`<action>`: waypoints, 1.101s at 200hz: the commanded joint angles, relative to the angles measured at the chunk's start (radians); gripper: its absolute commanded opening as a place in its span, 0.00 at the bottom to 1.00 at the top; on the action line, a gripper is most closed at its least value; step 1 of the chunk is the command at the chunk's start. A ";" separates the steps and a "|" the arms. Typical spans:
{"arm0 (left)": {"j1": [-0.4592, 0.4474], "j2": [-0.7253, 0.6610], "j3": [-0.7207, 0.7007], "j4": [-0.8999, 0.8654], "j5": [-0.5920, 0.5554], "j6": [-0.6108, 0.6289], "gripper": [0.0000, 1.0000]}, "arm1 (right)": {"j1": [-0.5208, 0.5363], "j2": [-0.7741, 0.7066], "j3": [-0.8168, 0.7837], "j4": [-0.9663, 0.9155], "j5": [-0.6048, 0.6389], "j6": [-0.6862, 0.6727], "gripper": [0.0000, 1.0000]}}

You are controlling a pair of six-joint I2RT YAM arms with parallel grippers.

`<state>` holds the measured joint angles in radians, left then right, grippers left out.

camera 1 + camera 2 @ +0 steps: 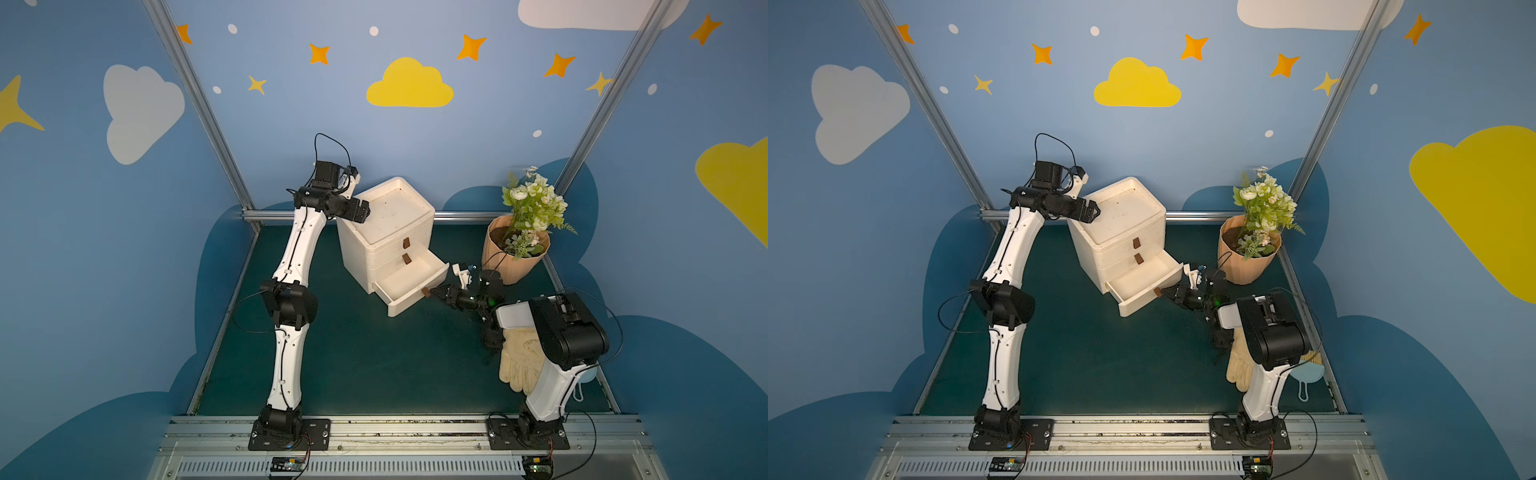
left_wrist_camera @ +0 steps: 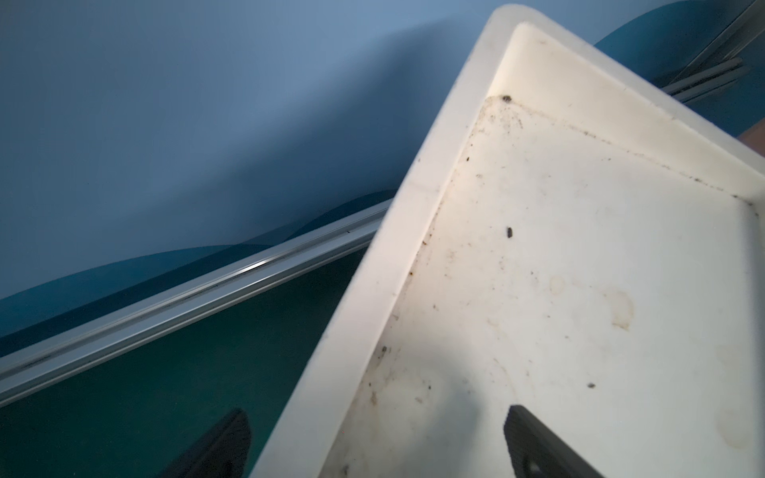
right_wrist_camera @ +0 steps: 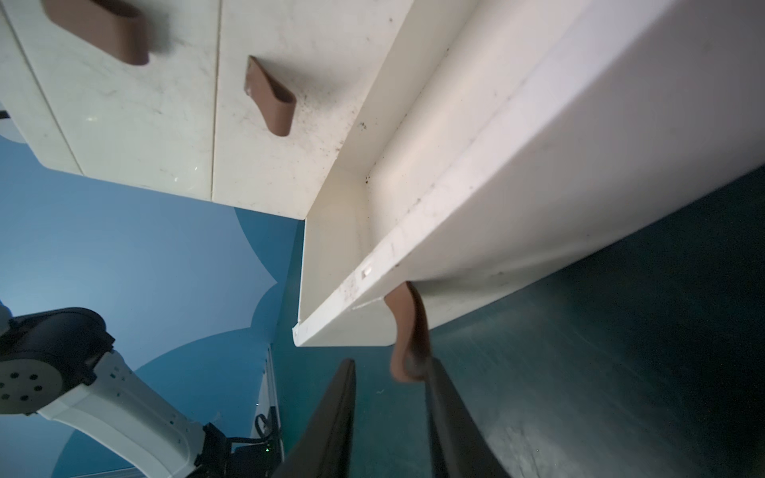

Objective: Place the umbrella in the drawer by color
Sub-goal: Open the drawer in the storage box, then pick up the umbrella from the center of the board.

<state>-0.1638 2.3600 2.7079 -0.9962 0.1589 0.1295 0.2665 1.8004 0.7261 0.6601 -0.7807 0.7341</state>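
A white cabinet [image 1: 386, 216] [image 1: 1121, 212] with three brown-handled drawers stands at the back of the mat. Its bottom drawer [image 1: 409, 276] [image 1: 1142, 278] is pulled out and looks empty. My right gripper [image 1: 434, 293] [image 1: 1167, 294] [image 3: 389, 366] is open at that drawer's brown handle [image 3: 407, 335]; the handle's tip touches one finger without being clamped. My left gripper [image 1: 365, 212] [image 1: 1096, 211] [image 2: 376, 414] is wide open, straddling the cabinet's top rim [image 2: 372, 289]. A pale blue brush [image 1: 1308, 372] [image 1: 588, 376] lies at the right edge, mostly hidden behind my right arm.
A cream glove [image 1: 519, 361] [image 1: 1239, 365] lies on the green mat under my right arm. A tan pot of white flowers [image 1: 515, 253] [image 1: 1250, 257] stands at the back right, close to my right wrist. Metal rails border the mat.
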 commanded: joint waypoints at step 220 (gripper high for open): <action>-0.131 -1.252 -1.490 0.617 -0.012 -0.378 1.00 | 0.008 -0.211 0.278 -1.405 0.898 -0.492 0.95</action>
<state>-0.2913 1.1435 1.2724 -0.4149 0.1318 -0.2035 0.2653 1.5665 0.9638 -0.7376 0.1383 0.2470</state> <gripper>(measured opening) 0.999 0.970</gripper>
